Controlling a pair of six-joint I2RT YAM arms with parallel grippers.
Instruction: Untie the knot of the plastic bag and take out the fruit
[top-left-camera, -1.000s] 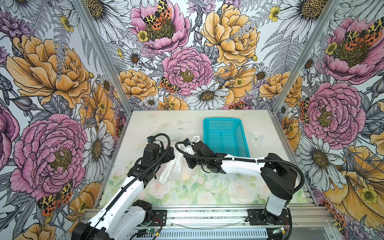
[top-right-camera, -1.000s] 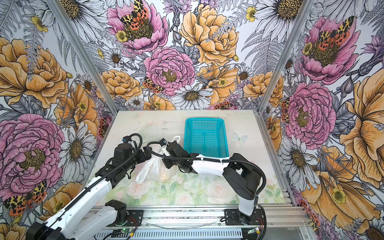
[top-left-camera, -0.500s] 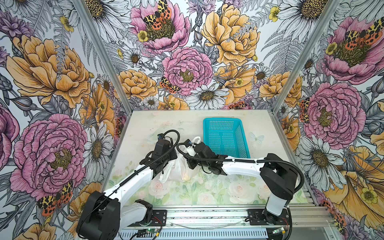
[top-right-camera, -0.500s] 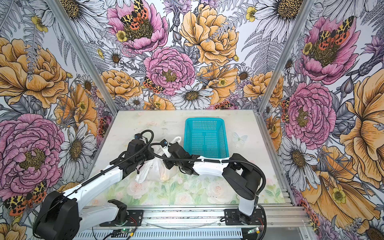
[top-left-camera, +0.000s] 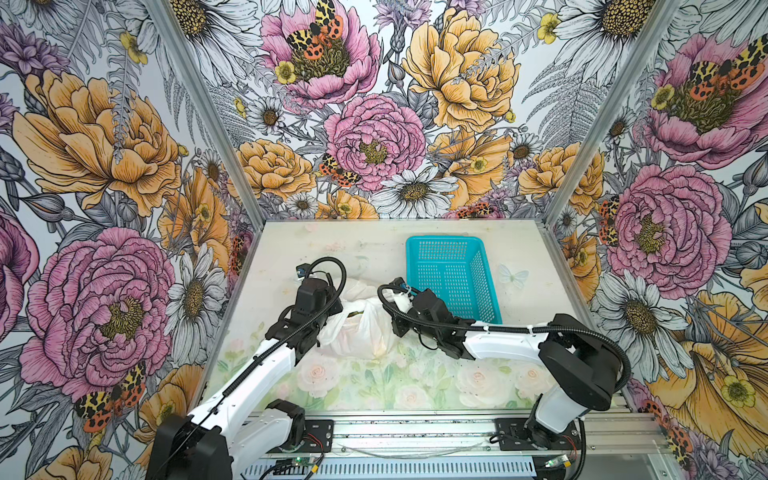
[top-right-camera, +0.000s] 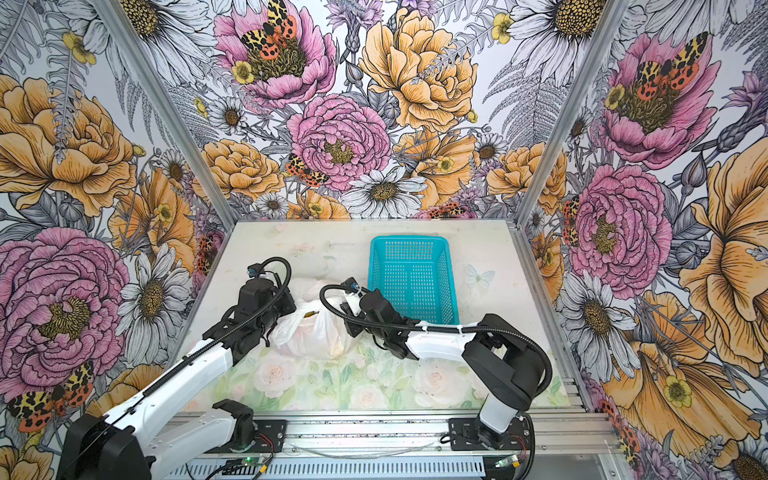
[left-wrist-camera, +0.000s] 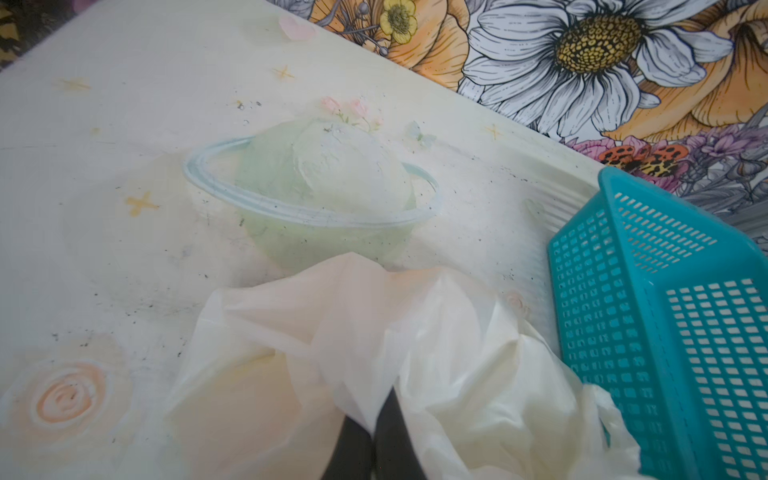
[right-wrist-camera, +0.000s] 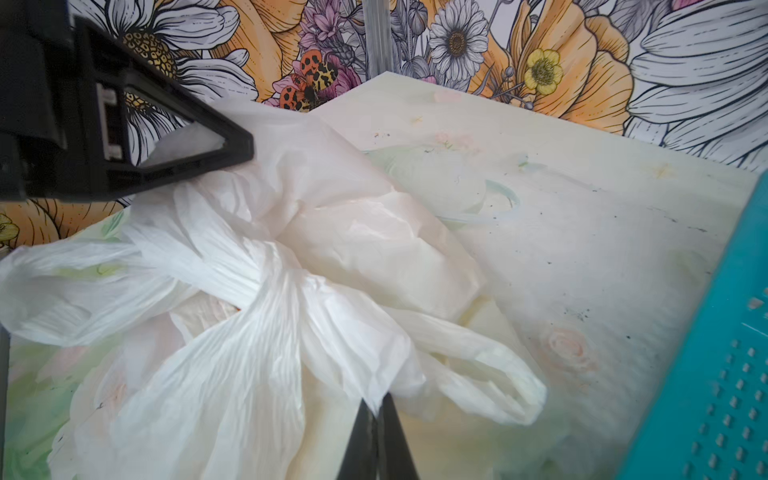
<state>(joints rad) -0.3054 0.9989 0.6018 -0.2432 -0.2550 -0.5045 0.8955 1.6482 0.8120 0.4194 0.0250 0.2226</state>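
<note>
**Position and orientation.** The plastic bag (top-left-camera: 361, 332) is found left of the middle of the worktop (top-left-camera: 332, 245). It lies just beside the near left corner of the teal basket (top-left-camera: 444, 240), which stands toward the rear right. In both top views the bag is seen as a slumped white heap with its top turned upward, and no clear long axis is made out there. The knot (right-wrist-camera: 270, 282) is shown only in the right wrist view. It faces upward, and its twisted band is laid roughly along the line from the left hand to the right hand. One handle loop (right-wrist-camera: 490, 386) is spread from it toward the basket side. How tight the twist is cannot be told.

**Concealed items.** The fruit is hidden by the film. Faint pink and yellow tints are seen through it, and a small dark-yellow patch (top-right-camera: 309, 314) is seen at a gap in the top. No single piece can be named. In both top views each hand is covered by its own wrist.

**Hands and arms.** The left hand (left-wrist-camera: 380, 417) is pinched together on a fold of film at the bag's left side; only its fingertips are in frame. The left arm is stretched diagonally from the front left corner, with the wrist bent downward. The right hand (right-wrist-camera: 376, 409) is pinched together on a fold near the knot. The right forearm is held low, roughly parallel to the front edge.
</note>
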